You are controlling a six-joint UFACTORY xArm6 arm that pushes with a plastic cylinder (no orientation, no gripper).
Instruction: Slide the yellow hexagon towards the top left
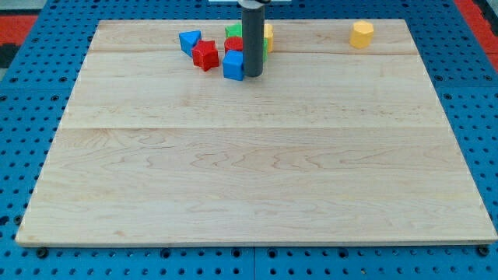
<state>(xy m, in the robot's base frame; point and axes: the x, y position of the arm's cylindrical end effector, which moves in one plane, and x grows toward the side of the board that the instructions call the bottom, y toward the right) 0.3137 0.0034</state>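
Note:
The yellow hexagon [362,34] sits alone near the board's top edge, right of centre. My tip [254,75] is at the top centre, far to the hexagon's left, touching the right side of a blue cube [233,66]. The rod hides part of a cluster of blocks behind it.
The cluster at the top centre holds a blue triangle-like block [189,40], a red star [205,54], a red block [233,44], a green block [233,32] and a yellow block [268,35] partly hidden by the rod. The wooden board [257,171] lies on a blue pegboard.

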